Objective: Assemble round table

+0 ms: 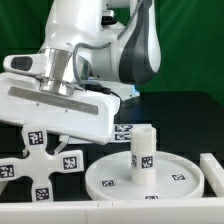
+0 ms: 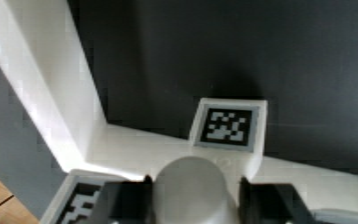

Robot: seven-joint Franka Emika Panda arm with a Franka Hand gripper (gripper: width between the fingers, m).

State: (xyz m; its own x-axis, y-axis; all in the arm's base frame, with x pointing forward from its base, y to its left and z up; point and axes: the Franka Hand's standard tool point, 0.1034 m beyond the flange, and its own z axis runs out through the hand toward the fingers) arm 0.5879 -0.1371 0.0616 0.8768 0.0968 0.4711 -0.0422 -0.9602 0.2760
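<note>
The gripper (image 2: 190,196) is clenching an arm of the cross-shaped base (image 1: 40,165).
In the exterior view the base is held up at 8 o'clock, just beside the round disc (image 1: 120,166) at 5 o'clock; the post (image 1: 144,155) is standing upright at the disc's centre.

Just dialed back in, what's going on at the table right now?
The claw is shut on one arm of the cross-shaped base, at the exterior view's left. The post stands upright in the middle of the round disc. The base is not yet joined to the post.
</note>
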